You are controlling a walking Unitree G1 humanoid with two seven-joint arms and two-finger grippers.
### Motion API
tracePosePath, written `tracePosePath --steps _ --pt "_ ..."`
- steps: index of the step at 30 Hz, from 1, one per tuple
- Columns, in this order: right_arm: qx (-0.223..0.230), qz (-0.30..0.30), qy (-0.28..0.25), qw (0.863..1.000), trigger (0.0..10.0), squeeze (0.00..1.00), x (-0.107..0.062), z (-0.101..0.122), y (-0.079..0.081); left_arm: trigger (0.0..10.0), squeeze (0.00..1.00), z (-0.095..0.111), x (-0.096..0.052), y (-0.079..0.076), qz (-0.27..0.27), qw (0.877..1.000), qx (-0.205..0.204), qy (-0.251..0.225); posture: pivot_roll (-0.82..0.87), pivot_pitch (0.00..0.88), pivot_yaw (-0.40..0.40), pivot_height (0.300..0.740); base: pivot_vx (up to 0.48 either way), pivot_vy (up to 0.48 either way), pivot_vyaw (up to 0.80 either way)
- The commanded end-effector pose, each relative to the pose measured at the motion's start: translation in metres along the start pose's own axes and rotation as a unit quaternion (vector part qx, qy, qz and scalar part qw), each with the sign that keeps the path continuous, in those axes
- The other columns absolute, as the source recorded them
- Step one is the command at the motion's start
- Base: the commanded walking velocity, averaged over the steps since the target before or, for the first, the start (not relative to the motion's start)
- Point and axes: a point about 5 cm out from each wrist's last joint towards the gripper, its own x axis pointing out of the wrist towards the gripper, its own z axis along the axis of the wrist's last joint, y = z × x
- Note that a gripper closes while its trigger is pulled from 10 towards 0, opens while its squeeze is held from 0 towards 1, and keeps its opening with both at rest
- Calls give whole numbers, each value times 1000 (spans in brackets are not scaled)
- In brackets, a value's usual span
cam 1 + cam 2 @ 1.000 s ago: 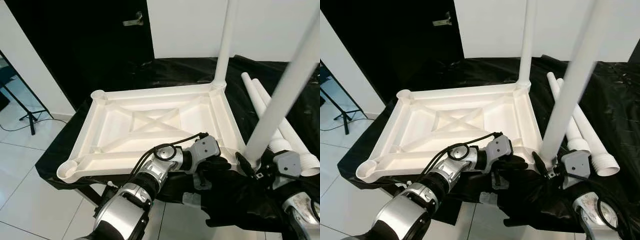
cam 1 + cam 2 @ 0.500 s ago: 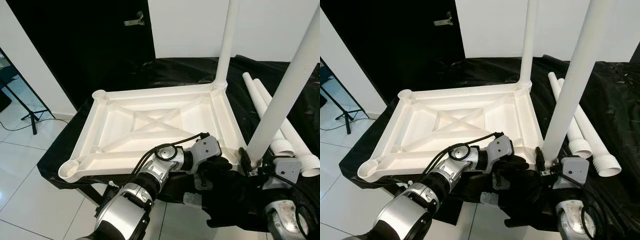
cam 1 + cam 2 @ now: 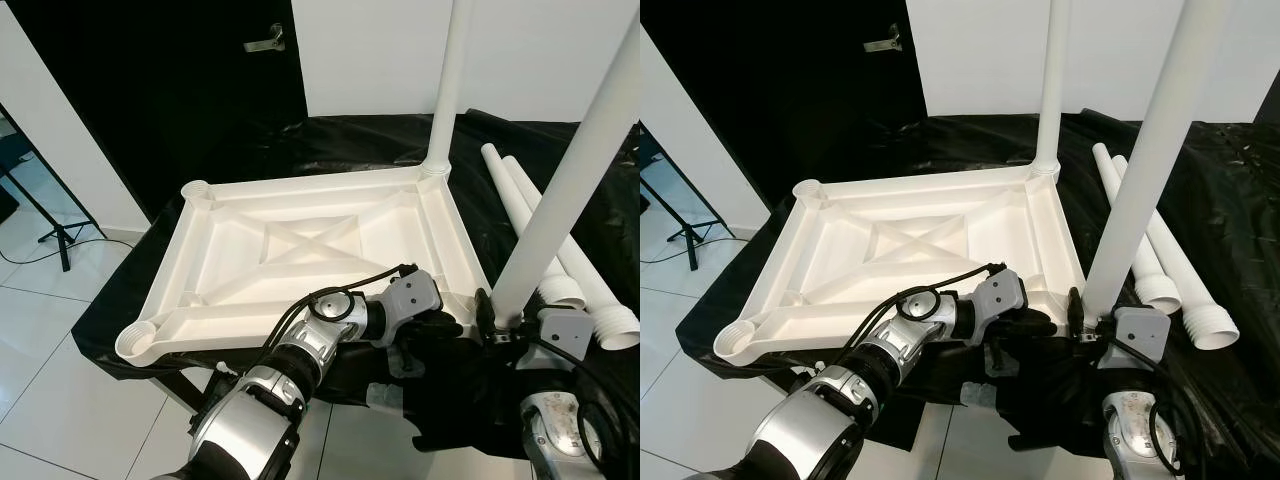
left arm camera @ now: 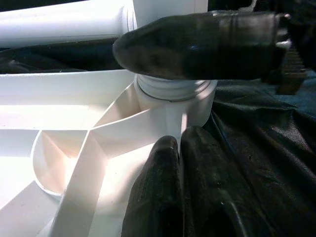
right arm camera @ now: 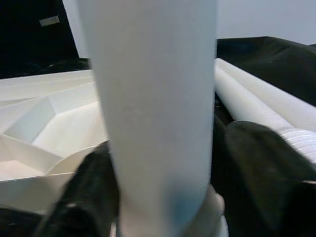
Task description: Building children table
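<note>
The white tabletop [image 3: 300, 186] lies upside down on a black-covered surface. One white leg [image 3: 447, 90] stands upright in its far right corner. My right gripper [image 3: 497, 318] is open around the base of a second leg [image 3: 560, 190], which stands at the near right corner socket [image 4: 173, 106]. In the right wrist view this leg [image 5: 158, 108] sits between the black fingers [image 5: 89, 192]. My left gripper [image 3: 440, 325] is shut on the tabletop rim [image 4: 180, 133] beside that socket, fingers [image 4: 155, 197] pressed together.
Two loose white legs [image 3: 510, 183] lie on the black cloth [image 3: 330, 140] to the right. Open sockets mark the near left [image 3: 135, 340] and far left [image 3: 196, 188] corners. A black door with a handle [image 3: 265, 42] is behind; a stand's feet [image 3: 50, 235] rest on the white floor at left.
My right gripper has turned around the leg, whose base has stayed in the near right corner socket. The left gripper stays on the rim.
</note>
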Motion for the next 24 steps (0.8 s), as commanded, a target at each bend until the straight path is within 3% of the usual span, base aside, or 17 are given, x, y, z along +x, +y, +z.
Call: tracePosePath --steps 1,4,5,6,11,12,13,19,23,24 --pt "-11 4 15 1000 10000 1000 0 -5 -3 10000 0 -50 3 -29 -1 993 -85 87 0 0 78 740 0 0 0" --pt "-23 35 10 999 10000 1000 2 -3 0 10000 0 -49 4 -29 -1 993 -86 84 -1 0 76 740 0 0 0" --pt "-38 68 10 997 10000 0 4 -3 1 10000 0 -49 5 -30 -2 993 -87 84 -4 0 75 740 0 0 0" --pt "-50 98 9 994 10000 0 6 -2 1 10000 0 -50 5 -31 -3 993 -87 84 -3 0 75 740 0 0 0" --pt "-60 135 9 989 10000 0 8 -1 1 10000 0 -50 5 -31 -3 993 -87 84 -2 0 74 740 0 0 0" --pt "-60 150 10 987 4549 0 8 0 0 10000 0 -49 5 -31 -3 993 -87 84 -2 0 76 740 0 0 0" --pt "-60 168 14 984 0 0 7 0 -3 10000 0 -49 5 -31 -2 993 -87 84 -1 0 76 740 0 0 0" --pt "-60 197 44 977 0 0 2 -4 -12 10000 0 -52 5 -33 -4 992 -89 85 -2 0 77 740 0 0 0" --pt "-54 187 68 979 0 0 -2 -11 -15 10000 0 -52 4 -33 -5 992 -90 85 0 0 75 740 0 0 0" --pt "-50 160 72 983 0 0 -3 -14 -14 10000 0 -52 4 -33 -4 992 -90 85 0 0 75 740 0 0 0"
